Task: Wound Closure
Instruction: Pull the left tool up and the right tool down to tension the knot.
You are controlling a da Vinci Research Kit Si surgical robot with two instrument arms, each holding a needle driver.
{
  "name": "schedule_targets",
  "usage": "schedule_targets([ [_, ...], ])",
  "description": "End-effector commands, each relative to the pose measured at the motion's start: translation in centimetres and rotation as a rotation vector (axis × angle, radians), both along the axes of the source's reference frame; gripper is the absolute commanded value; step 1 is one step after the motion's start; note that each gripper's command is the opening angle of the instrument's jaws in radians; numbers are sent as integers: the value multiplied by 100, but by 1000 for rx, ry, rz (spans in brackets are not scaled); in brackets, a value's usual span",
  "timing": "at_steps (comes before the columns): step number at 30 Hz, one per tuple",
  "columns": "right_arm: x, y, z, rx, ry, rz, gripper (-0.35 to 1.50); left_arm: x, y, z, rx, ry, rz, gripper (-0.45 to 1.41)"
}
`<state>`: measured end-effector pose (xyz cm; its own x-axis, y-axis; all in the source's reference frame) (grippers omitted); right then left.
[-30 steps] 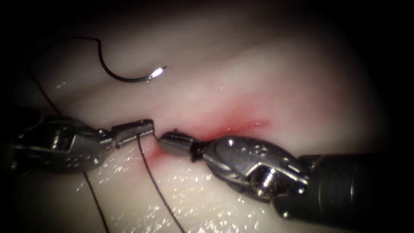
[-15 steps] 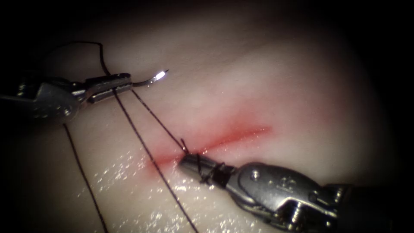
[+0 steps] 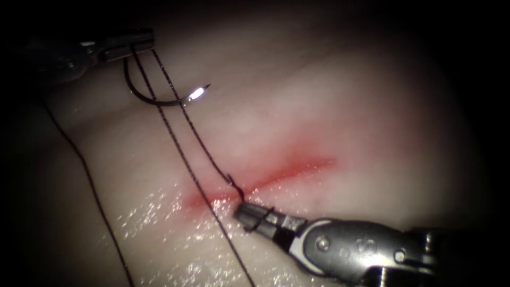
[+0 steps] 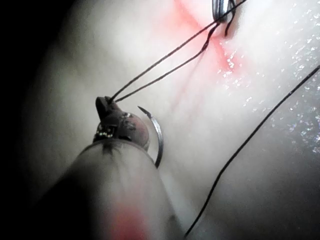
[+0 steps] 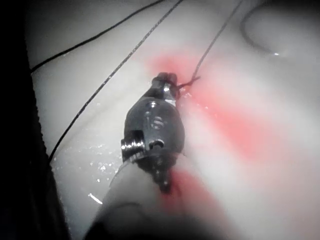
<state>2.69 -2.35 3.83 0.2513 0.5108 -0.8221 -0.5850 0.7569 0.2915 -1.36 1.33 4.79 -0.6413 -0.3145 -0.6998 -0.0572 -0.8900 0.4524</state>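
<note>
Left gripper (image 3: 139,41) pinches thread (image 3: 180,151), right gripper (image 3: 248,213) pinches its short end by cut (image 3: 276,172); needle (image 3: 164,98) lies free; we keep opposed, even tension.

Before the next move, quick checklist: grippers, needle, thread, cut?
1. Left gripper shut on the thread: ok.
2. Right gripper shut on the thread beside the cut: ok.
3. Needle free, lying on the tissue left of the cut, in neither gripper: ok.
4. One strand taut from the left gripper down to the cut: ok.
5. Knot seated at the cut: cannot tell.
6. Red fluid along the cut: ok, thin.
</note>
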Motion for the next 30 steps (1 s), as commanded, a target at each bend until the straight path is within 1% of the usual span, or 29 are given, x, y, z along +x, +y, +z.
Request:
schedule_targets([
  [1, 10, 0, 6, 0, 0, 4, -35, -6, -1, 7, -6, 1, 0, -45],
  [4, 10, 2, 7, -43, -49, 8, -35, -6, -2, 7, -7, 2, -1, -45],
  [6, 11, 4, 9, -94, -91, -16, -35, -6, -2, 7, -7, 2, -1, -45],
  [12, 19, 9, 11, -88, -107, -18, -35, -7, 1, 8, -7, 2, -1, -45],
  [16, 24, 2, 7, -84, -108, -27, -35, -7, 9, 9, -1, 2, -2, -45],
  [18, 24, 1, 4, -81, -109, -29, -35, -7, 16, 9, 0, -2, -9, -45],
  [20, 24, -3, -1, -74, -106, -27, -35, -7, 32, 10, -3, -16, -33, -45],
  [23, 26, -7, -6, -71, -105, -31, -35, -7, 45, 12, -8, -28, -54, -45],
  [27, 26, -9, -13, -67, -101, -34, -35, -8, 67, 17, -36, -31, -82, -45],
  [29, 26, -11, -14, -66, -101, -34, -35, -7, 82, 20, -47, -41, -120, -45],
  [30, 26, -11, -14, -67, -101, -34, -35, -7, 86, 21, -48, -41, -127, -45],
])
